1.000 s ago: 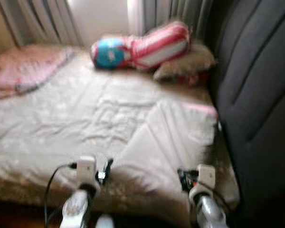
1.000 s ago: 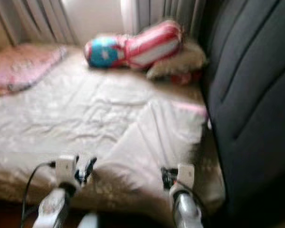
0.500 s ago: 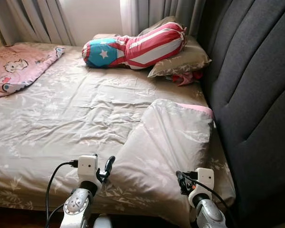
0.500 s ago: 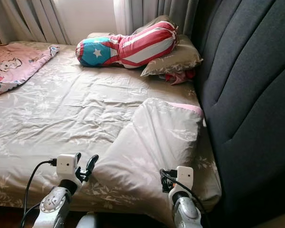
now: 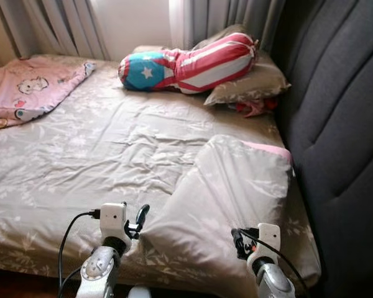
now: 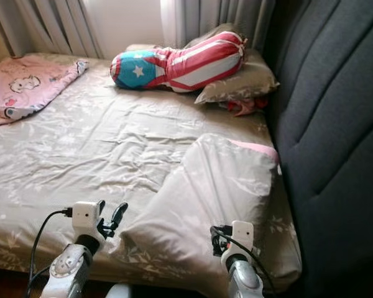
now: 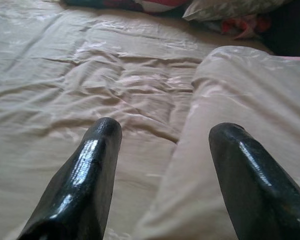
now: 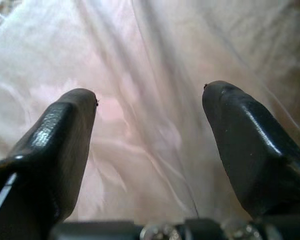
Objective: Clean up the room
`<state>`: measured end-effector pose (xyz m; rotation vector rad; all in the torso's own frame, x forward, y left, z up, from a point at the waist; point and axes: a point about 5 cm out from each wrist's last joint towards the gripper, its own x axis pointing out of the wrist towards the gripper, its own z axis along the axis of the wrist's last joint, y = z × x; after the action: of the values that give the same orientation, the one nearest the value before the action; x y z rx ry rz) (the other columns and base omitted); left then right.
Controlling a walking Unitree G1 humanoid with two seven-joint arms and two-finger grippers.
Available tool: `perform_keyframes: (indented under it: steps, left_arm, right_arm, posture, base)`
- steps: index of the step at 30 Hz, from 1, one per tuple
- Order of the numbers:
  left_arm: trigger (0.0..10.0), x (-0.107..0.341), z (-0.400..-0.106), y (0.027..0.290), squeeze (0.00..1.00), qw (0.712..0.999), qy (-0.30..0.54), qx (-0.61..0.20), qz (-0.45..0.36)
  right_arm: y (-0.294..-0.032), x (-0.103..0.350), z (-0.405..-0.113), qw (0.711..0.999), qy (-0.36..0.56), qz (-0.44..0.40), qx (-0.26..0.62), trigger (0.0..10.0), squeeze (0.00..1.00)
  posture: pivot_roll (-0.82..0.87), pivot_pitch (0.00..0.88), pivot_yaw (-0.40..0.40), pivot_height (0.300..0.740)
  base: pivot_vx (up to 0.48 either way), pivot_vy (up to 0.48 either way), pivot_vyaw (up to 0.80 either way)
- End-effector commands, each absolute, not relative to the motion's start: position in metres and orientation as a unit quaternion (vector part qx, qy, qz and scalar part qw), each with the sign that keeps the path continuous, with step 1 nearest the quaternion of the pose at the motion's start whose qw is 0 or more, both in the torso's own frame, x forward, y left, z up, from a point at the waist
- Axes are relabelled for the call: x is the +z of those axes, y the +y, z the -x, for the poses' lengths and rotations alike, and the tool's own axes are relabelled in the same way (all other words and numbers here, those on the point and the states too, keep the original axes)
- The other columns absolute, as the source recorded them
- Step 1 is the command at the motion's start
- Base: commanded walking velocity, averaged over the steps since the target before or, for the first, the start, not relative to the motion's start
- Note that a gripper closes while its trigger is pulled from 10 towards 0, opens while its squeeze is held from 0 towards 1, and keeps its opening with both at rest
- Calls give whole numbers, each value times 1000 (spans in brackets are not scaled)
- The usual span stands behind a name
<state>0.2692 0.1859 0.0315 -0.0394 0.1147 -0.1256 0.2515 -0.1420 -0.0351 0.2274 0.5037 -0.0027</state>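
The grey pillow (image 5: 227, 192) lies by the headboard (image 5: 342, 136) at the bed's (image 5: 81, 161) near edge, my head view has merely steadied, and both jaws hover released, left gripper (image 7: 162, 150) and right gripper (image 8: 147, 135) just short of it.

A grey pillow (image 5: 227, 195) with a pale leaf print and a pink edge at its far end lies flat on the rumpled bed (image 5: 93, 143), its near corner just ahead of the spread fingers (image 7: 90, 170) of the left gripper (image 7: 165, 135). The right gripper (image 8: 147, 100), fingers apart, points straight at the pillow's fabric close in front.
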Motion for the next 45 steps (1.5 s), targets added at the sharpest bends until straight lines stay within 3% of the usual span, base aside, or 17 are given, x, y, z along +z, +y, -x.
perform_keyframes:
  steps: [1,8,9,10,30,31,33,34,35,45]
  left_arm:
    - [10000,34,-271,180,0,996,53,-73,21]
    - [10000,33,-270,179,0,996,55,-74,20]
    - [10000,33,-270,179,0,996,55,-74,20]
    - [10000,33,-270,179,0,996,56,-74,19]
    - [10000,32,-268,180,0,995,60,-79,14]
    - [10000,32,-268,178,0,995,59,-82,13]
    - [10000,32,-268,178,0,995,59,-83,12]
    - [10000,32,-268,177,0,995,59,-84,12]
    - [10000,32,-268,177,0,995,59,-85,12]
    - [10000,32,-267,178,0,995,58,-86,8]
  right_arm:
    - [-150,-38,-250,958,265,-106,-19,10000,0]
    - [-159,-40,-250,949,282,-123,-68,10000,0]
    - [-160,-41,-249,947,282,-132,-75,10000,345]
    - [-160,-41,-249,946,283,-141,-79,10000,1000]
    - [-175,-56,-232,919,347,-141,-122,10000,1000]
    - [-171,-58,-229,915,357,-158,-103,10000,655]
    - [-169,-59,-229,913,360,-164,-97,10000,655]
    - [-168,-59,-228,912,362,-167,-94,10000,561]
    - [-165,-60,-228,910,368,-174,-81,10000,0]
    - [-163,-70,-213,880,433,-194,-19,10000,0]
  posture:
    - [37,28,-49,662]
    - [38,31,-51,662]
    - [38,31,-51,662]
    - [38,32,-51,662]
    - [31,32,-46,662]
    - [30,33,-47,662]
    - [30,33,-47,662]
    - [30,33,-47,662]
    - [31,31,-48,662]
    - [31,20,-49,662]
  base:
    - [0,0,0]
    - [0,0,0]
    - [0,0,0]
    - [0,0,0]
    - [0,0,0]
    - [0,0,0]
    - [0,0,0]
    - [0,0,0]
    - [0,0,0]
    - [0,0,0]
